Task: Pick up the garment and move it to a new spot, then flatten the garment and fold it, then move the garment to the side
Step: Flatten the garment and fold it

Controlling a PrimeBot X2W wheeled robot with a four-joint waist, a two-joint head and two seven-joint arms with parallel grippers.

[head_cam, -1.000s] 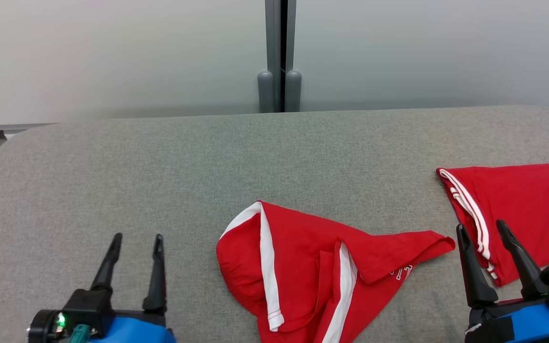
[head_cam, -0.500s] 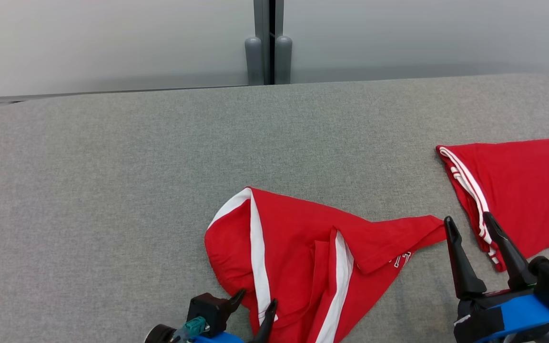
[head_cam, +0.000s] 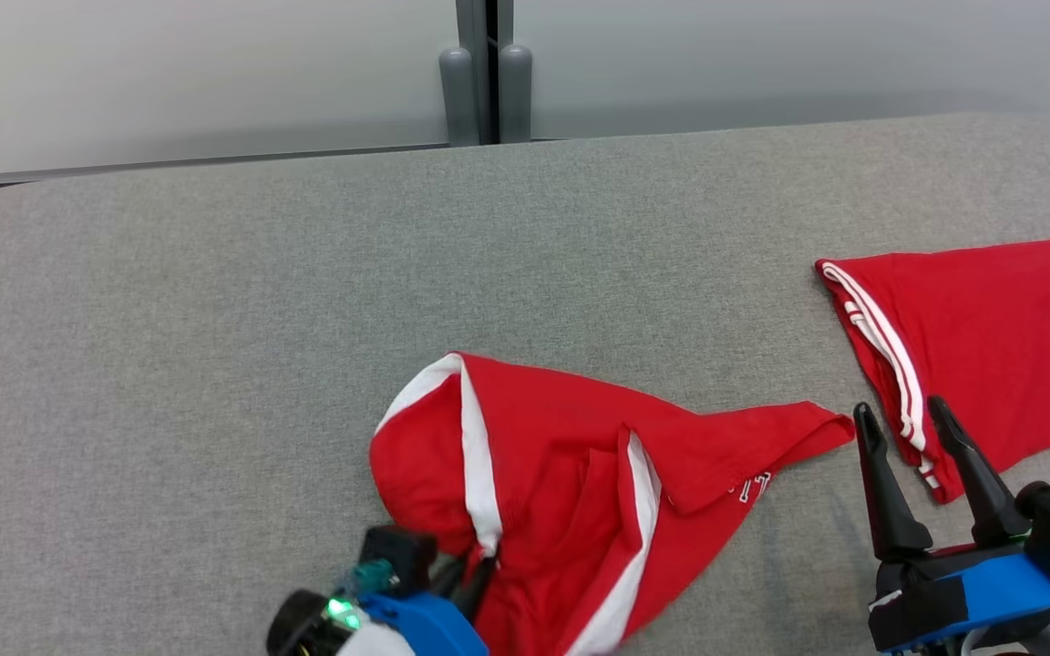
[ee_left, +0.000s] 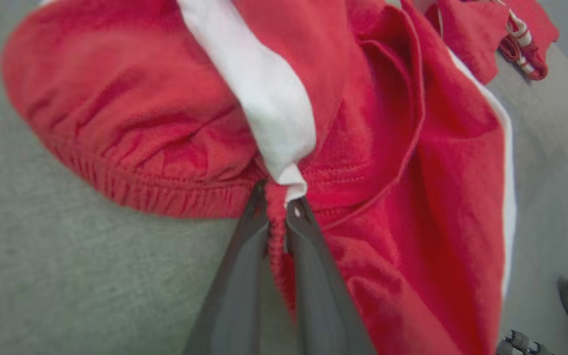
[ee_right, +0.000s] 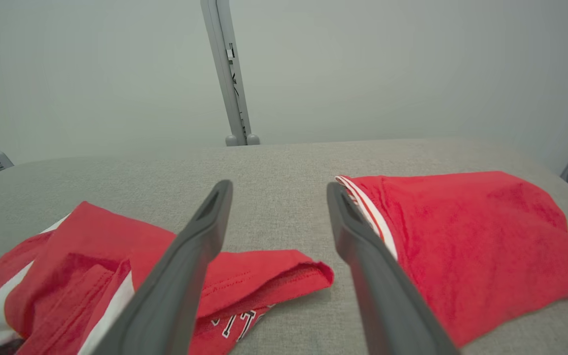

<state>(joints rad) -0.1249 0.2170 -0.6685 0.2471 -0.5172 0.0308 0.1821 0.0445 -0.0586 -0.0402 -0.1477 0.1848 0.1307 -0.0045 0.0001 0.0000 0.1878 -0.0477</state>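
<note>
On the grey surface [head_cam: 215,319], near its front edge, the left hand [ee_left: 276,199] is clamped tight on the gathered waist edge of the garment [head_cam: 571,456], just where a white stripe ends. The garment, red with white stripes, lies crumpled at the front middle of the surface. To its right, the right hand [head_cam: 899,410] hovers with its fingers spread wide, holding nothing. Just beyond it, a folded red cloth [head_cam: 990,337] lies flat at the right edge.

Grey padded table [head_cam: 215,301], two red pieces on it. Crumpled garment [head_cam: 580,456] lies left of the right gripper [head_cam: 899,407]. Folded garment [head_cam: 990,337] lies just ahead-right of it.
</note>
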